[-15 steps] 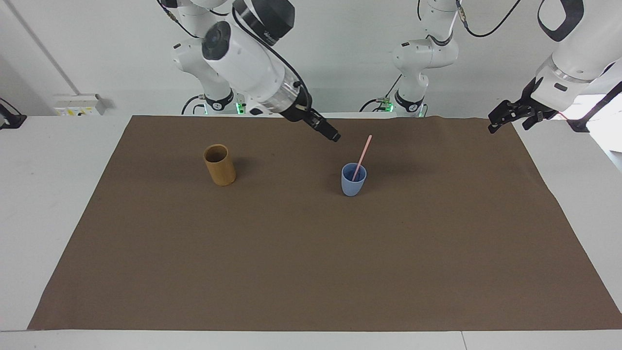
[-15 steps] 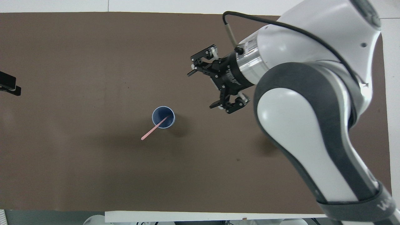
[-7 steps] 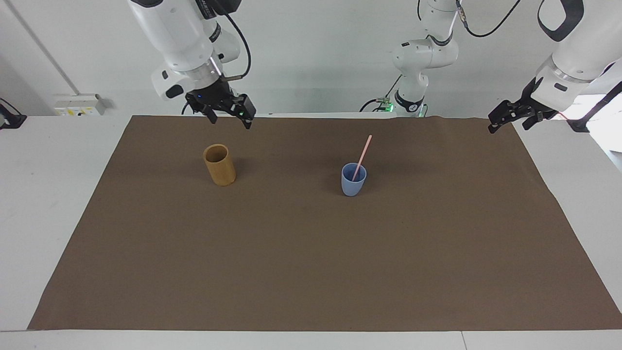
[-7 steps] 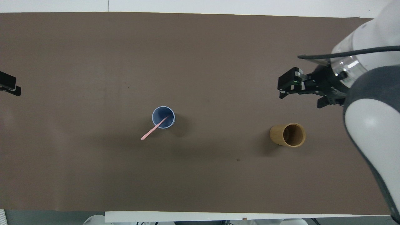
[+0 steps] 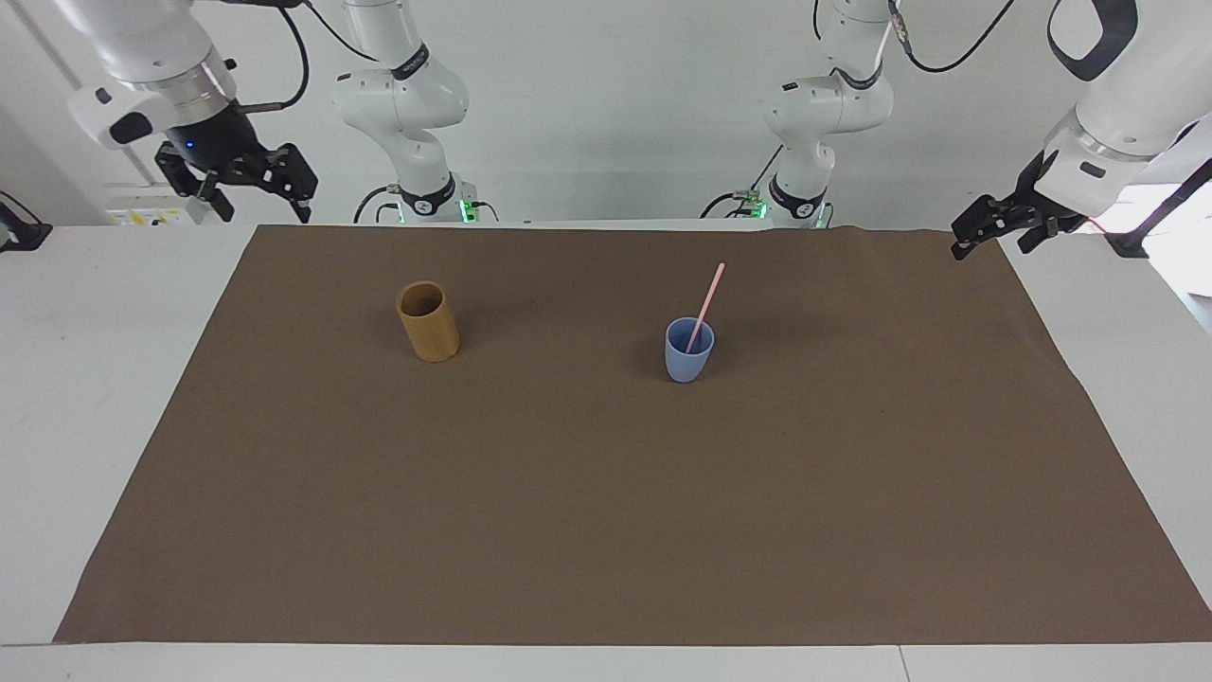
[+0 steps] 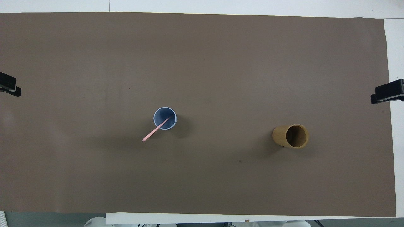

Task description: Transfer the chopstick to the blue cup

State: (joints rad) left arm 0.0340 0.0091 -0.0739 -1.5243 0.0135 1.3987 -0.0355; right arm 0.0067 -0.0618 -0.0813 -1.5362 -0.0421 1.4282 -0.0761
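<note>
The light blue cup [image 5: 688, 360] stands upright mid-table on the brown mat; it also shows in the overhead view [image 6: 159, 115]. The pale pink chopstick [image 5: 710, 296] stands in it, leaning toward the robots and the left arm's end, its upper half sticking out above the rim [image 6: 151, 133]. My right gripper [image 5: 265, 208] is open and empty, raised over the middle of the mat's edge at the right arm's end [image 6: 386, 94]. My left gripper [image 5: 994, 242] is open and empty, waiting over the mat's edge at the left arm's end [image 6: 9, 88].
A taller tan wooden cup [image 5: 431, 327] stands upright and empty toward the right arm's end [image 6: 282, 137], level with the blue cup. The brown mat [image 5: 606, 521] covers most of the white table.
My right arm has swung away from beside the blue cup, past the tan cup, out to the right arm's end of the table. The chopstick, both cups and the left arm have not moved.
</note>
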